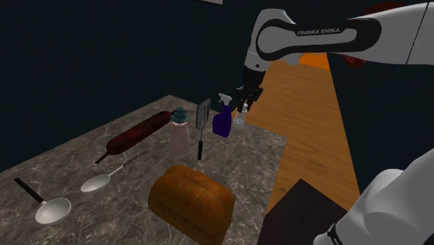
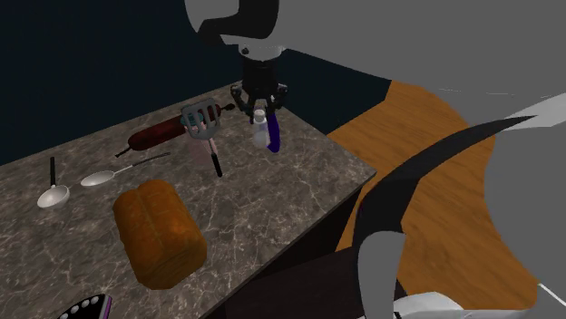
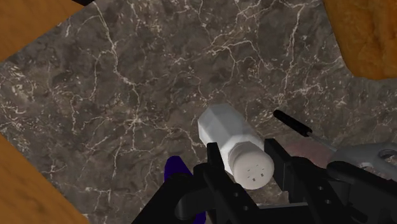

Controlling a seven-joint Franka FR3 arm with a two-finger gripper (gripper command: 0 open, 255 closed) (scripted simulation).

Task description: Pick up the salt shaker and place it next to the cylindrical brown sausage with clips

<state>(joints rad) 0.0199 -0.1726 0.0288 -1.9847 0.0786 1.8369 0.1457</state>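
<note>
My black gripper (image 3: 245, 156) is shut on the white salt shaker (image 3: 226, 130), clasping it just below its perforated cap. In the second exterior view the gripper (image 2: 260, 107) holds the shaker (image 2: 261, 120) over the far end of the marble counter (image 2: 272, 208). It hangs right beside a blue spray bottle (image 2: 272, 139). In the shoulder view the gripper (image 1: 245, 101) is at the counter's far right corner. The long dark red-brown sausage (image 1: 139, 132) lies along the counter's far edge, well to the shoulder view's left of the gripper, and appears in the second exterior view (image 2: 161, 135).
Between gripper and sausage stand a pinkish bottle with a teal cap (image 1: 180, 132) and a black-handled spatula (image 1: 202, 120). A brown bread loaf (image 1: 191, 202) sits nearer the stand. A spoon (image 1: 104, 179) and a ladle (image 1: 49, 207) lie at the left. Wooden floor (image 1: 313, 132) lies beyond the counter.
</note>
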